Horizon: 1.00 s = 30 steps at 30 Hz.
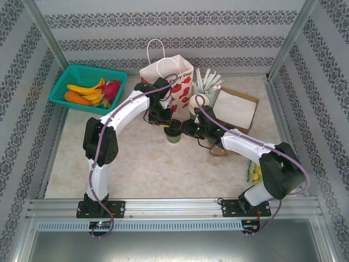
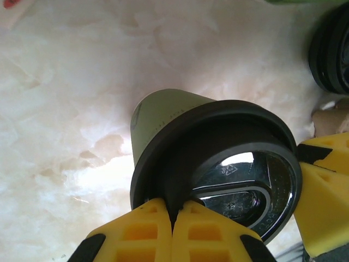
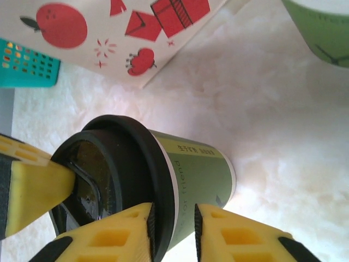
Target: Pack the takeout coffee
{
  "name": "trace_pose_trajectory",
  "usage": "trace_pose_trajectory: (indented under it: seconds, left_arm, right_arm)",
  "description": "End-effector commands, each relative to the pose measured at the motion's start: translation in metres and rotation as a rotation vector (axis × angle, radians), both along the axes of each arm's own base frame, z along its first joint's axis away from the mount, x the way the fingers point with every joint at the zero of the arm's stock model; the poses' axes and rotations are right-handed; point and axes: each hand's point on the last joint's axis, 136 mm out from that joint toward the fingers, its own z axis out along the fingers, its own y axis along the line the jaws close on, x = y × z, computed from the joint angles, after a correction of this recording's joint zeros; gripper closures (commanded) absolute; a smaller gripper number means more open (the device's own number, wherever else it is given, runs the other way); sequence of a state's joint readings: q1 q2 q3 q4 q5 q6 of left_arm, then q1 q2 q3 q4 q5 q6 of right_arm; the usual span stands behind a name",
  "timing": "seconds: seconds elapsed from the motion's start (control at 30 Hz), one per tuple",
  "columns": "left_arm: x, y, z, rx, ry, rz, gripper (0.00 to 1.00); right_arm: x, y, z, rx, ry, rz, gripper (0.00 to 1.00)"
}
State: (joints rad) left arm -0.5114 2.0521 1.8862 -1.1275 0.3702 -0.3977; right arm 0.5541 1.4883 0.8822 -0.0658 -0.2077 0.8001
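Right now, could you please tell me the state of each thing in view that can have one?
Bag: standing upright.
Cup: upright on the table, outside the bag.
Lid: on the cup.
Left gripper: jaws shut on the lid's rim.
Right gripper: jaws open, astride the lid's rim.

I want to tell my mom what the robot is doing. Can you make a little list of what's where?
cup: green, black lid on, standing on the table in front of the bag, not packed yet
left gripper: shut on the lid's rim
right gripper: fingers slightly apart around the lid's rim
bag: upright, handles up
basket: far left, fruit inside
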Motion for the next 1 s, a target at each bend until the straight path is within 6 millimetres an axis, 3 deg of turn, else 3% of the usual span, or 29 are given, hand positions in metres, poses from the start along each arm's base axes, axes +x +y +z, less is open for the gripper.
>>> trace_pose_trajectory:
  seconds: [0.0,0.13,0.3,0.5,0.67,0.83,0.97]
  left_arm:
    - [-0.022,0.006,-0.004,0.046,0.07,-0.045,1.0]
    - [-0.023,0.007,0.015,0.035,0.034,-0.061,1.0]
    - [-0.031,0.006,0.024,0.054,-0.001,-0.127,1.0]
    - [-0.043,0.004,0.023,0.133,-0.064,-0.283,1.0]
    - [-0.046,0.0,0.026,0.167,-0.172,-0.384,1.0]
    - [-0.051,0.0,0.019,0.181,-0.156,-0.423,1.0]
    - [-0.052,-0.001,0.011,0.187,-0.147,-0.427,1.0]
  right_arm:
    - [-0.024,-0.01,0.01,-0.044,0.038,0.052,0.69]
    - [-0.025,-0.023,0.03,-0.004,-0.003,0.025,0.63]
    - [-0.031,-0.033,0.029,0.017,0.007,0.005,0.56]
    - [-0.041,-0.015,0.033,0.145,0.075,0.093,0.47]
    - [-0.048,-0.012,0.023,0.191,0.143,0.134,0.49]
    - [-0.05,-0.009,0.006,0.207,0.22,0.156,0.54]
    - [-0.047,-0.002,0.005,0.232,0.223,0.182,0.57]
